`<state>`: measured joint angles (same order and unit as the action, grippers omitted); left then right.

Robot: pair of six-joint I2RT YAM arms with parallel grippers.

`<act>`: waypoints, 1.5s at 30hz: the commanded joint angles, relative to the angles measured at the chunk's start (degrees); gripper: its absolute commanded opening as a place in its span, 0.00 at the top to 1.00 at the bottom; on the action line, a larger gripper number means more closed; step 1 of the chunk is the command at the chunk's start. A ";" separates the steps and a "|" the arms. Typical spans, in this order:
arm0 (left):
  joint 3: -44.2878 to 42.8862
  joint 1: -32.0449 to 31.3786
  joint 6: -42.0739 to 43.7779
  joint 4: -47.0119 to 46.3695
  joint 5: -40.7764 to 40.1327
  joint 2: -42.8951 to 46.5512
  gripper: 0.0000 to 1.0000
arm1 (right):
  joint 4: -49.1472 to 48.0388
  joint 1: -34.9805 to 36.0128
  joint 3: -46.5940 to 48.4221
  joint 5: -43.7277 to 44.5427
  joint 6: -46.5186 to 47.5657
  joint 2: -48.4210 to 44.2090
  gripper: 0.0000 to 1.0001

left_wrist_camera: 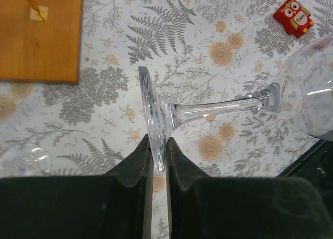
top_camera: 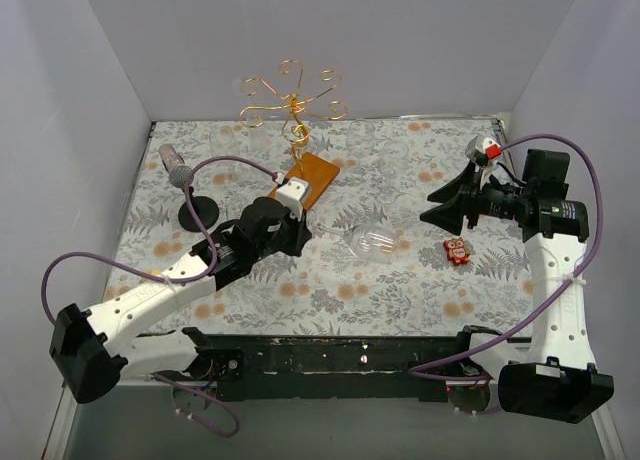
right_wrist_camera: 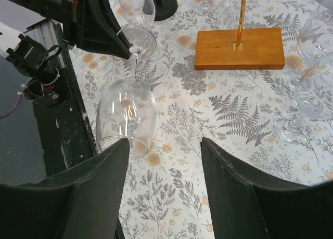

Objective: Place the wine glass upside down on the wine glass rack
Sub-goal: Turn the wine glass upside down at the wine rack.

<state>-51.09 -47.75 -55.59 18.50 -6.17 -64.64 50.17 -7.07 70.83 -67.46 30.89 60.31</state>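
My left gripper (left_wrist_camera: 158, 145) is shut on the foot of a clear wine glass (left_wrist_camera: 307, 88). The glass is on its side, its stem running level to the right. In the top view this gripper (top_camera: 300, 230) sits mid-table with the wine glass's bowl (top_camera: 372, 240) pointing toward my right arm. The wine glass rack (top_camera: 290, 100), a copper wire tree on an orange wooden base (top_camera: 308, 178), stands just behind it. My right gripper (top_camera: 440, 205) is open, nothing between its fingers. In the right wrist view it (right_wrist_camera: 164, 145) is next to the bowl (right_wrist_camera: 126, 117).
A red owl toy (top_camera: 457, 251) lies right of the bowl. A microphone on a black round-footed stand (top_camera: 198, 210) is at the left. Other clear glasses (right_wrist_camera: 311, 96) stand upright near the rack's base (right_wrist_camera: 239, 48). White walls close in three sides.
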 commanded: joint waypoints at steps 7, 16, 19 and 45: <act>0.90 -4.72 37.19 -9.70 -1.56 9.18 1.00 | -7.18 -0.05 -2.88 -5.31 -7.15 -0.90 0.35; 4.06 -11.04 72.61 -25.07 -8.75 6.03 1.00 | -26.15 -0.05 -9.03 -11.82 -29.54 -0.72 0.35; 5.56 -12.98 81.67 -33.23 -10.70 3.48 1.00 | -35.11 0.04 -13.07 -11.38 -40.26 -1.78 0.36; 7.15 -23.36 106.04 -65.61 -15.18 -16.91 1.00 | -55.98 6.98 -27.06 1.37 -78.97 -1.78 0.40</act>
<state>-40.58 -70.15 48.40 -39.33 -21.02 -81.28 -2.42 -1.76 43.38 -66.85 -45.56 58.04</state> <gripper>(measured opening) 0.073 0.605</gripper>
